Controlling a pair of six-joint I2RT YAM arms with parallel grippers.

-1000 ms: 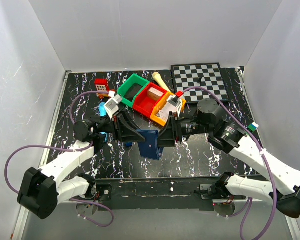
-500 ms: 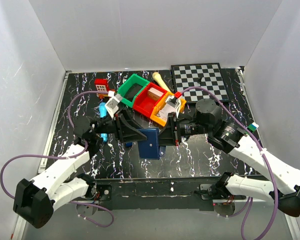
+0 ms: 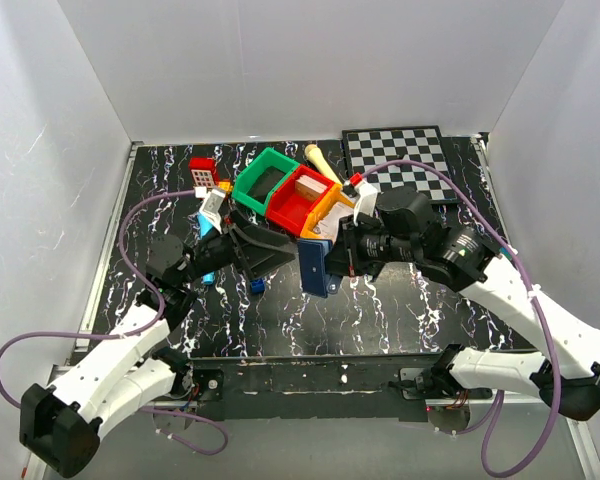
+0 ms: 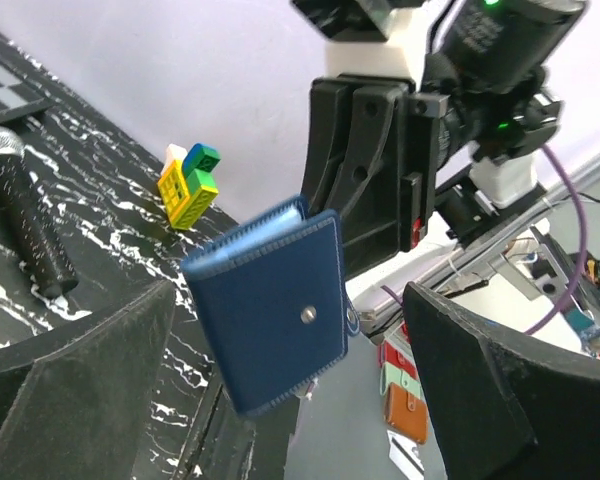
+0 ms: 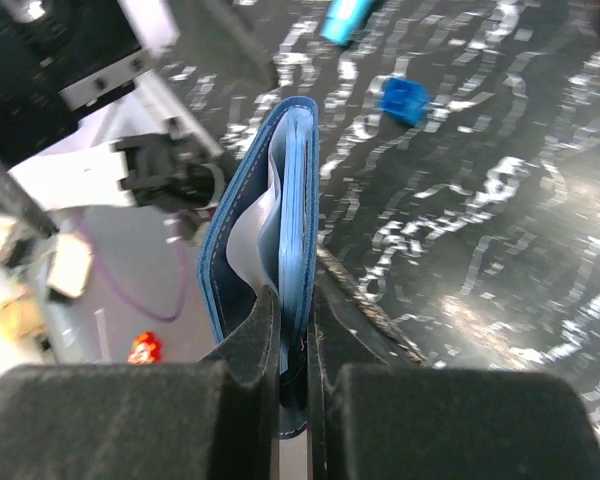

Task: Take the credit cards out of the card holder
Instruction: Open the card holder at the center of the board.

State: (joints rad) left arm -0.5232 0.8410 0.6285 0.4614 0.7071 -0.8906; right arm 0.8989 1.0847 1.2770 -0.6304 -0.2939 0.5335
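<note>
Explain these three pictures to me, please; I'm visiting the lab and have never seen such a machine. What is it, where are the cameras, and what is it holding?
These are two robot arms bolted at the near edge of a black marbled table. The wide picture looks down from above and behind them: left arm on the left, right arm on the right. The other two pictures come from a camera on each wrist. On the table stand a green bin, a red bin and an orange bin, with a chessboard and a small blue cube. The right arm's fingers are shut on a folded navy card holder, held up off the table. The left arm's fingers stand wide open, facing it without touching.
</note>
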